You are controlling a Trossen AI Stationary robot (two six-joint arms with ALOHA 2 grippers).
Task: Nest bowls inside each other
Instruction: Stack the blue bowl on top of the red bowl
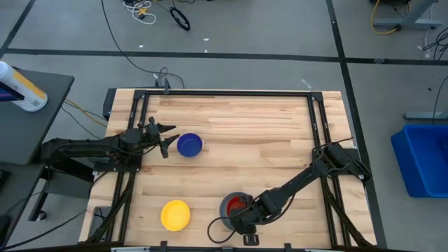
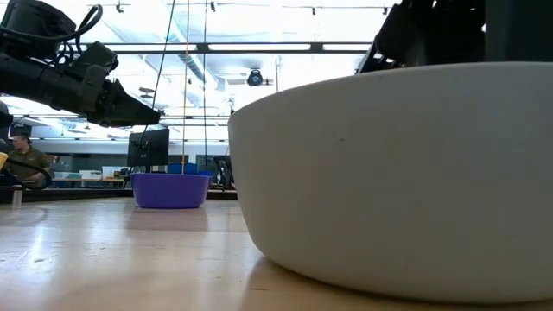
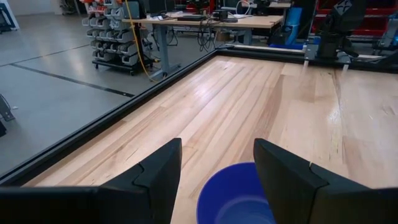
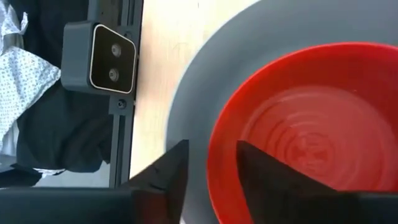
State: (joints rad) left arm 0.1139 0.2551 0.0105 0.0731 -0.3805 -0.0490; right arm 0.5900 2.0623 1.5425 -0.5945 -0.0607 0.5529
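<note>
A red bowl [image 4: 311,130] sits inside the larger grey bowl [image 4: 205,81] near the table's front edge. The grey bowl [image 2: 397,173] rests on its base. My right gripper [image 4: 212,144] points steeply down over them and is open. One finger stands outside the red bowl's rim, over the grey bowl. The other stands inside the red bowl. A dark blue bowl [image 1: 189,145] stands at mid-left, just in front of my open left gripper [image 1: 168,138]. A yellow bowl [image 1: 175,215] lies at the front left.
A small camera box [image 4: 106,65] is fixed at the table's front edge, close to the grey bowl. Black frame rails [image 1: 140,119] run along the table's sides. Bare wood [image 1: 259,126] stretches across the middle and back. A blue bin [image 1: 423,157] stands on the floor to the right.
</note>
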